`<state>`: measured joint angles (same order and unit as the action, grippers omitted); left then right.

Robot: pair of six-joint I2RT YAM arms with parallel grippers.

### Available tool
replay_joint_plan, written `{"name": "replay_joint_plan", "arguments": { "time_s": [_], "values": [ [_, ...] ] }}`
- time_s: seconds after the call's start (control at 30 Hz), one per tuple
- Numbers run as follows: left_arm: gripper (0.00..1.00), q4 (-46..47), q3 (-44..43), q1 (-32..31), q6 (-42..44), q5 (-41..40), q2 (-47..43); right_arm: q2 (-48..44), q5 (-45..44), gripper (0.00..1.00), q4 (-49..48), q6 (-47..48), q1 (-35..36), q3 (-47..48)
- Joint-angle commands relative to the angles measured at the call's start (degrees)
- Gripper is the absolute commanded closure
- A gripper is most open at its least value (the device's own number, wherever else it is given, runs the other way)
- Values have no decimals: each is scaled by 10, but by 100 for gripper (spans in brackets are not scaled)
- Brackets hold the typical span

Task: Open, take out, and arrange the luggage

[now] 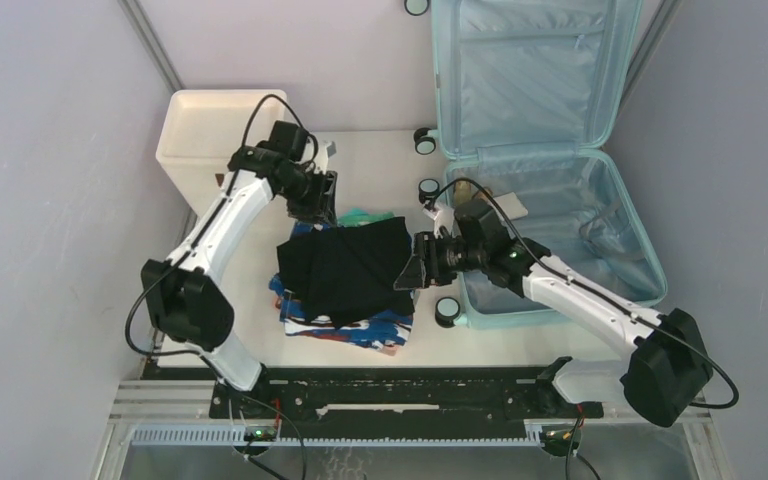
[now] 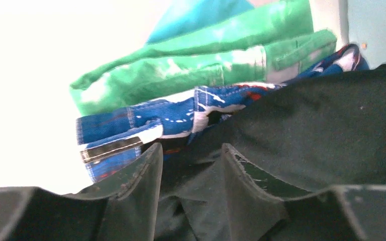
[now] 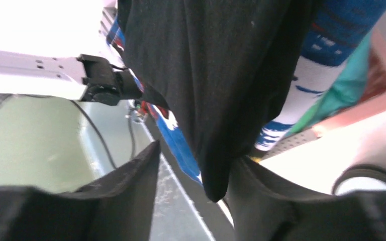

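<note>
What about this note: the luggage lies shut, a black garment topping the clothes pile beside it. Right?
No: the luggage lies open, lid raised, in the top external view. The black garment does top the clothes pile beside it.

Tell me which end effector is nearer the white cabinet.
Left. The left end effector is at the black cloth's far edge, just right of the cabinet; the right end effector is beyond the clothes, by the luggage.
</note>
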<state>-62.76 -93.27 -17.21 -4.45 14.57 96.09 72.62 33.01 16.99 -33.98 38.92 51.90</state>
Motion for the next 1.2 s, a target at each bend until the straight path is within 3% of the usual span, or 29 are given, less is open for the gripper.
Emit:
{"name": "replay_joint_plan", "arguments": {
  "time_s": [0.0, 0.1, 0.2, 0.27, 0.33, 0.47, 0.63, 0.77, 1.17],
  "values": [
    [42, 114, 28, 2, -27, -86, -131, -52, -37, 34, 53, 168, -23, 54],
    [37, 219, 119, 18, -56, -104, -243, -79, -5, 24, 94, 319, -56, 79],
    [33, 355, 263, 66, -100, -121, -354, -96, 122, 17, 132, 465, -104, 101],
    [33, 434, 348, 102, -119, -135, -428, -98, 196, 16, 149, 510, -135, 120],
    [26, 516, 430, 137, -140, -144, -479, -92, 253, 16, 159, 523, -163, 135],
    [21, 632, 517, 223, -177, -127, -507, -62, 308, 16, 171, 531, -205, 140],
    [25, 749, 533, 307, -181, -31, -423, -37, 360, 16, 180, 544, -271, 129],
    [32, 761, 478, 368, -177, 43, -326, -44, 376, 16, 191, 567, -291, 110],
    [36, 675, 367, 377, 14, 74, -194, -56, 386, 16, 204, 585, -310, 100]
  ]
}}
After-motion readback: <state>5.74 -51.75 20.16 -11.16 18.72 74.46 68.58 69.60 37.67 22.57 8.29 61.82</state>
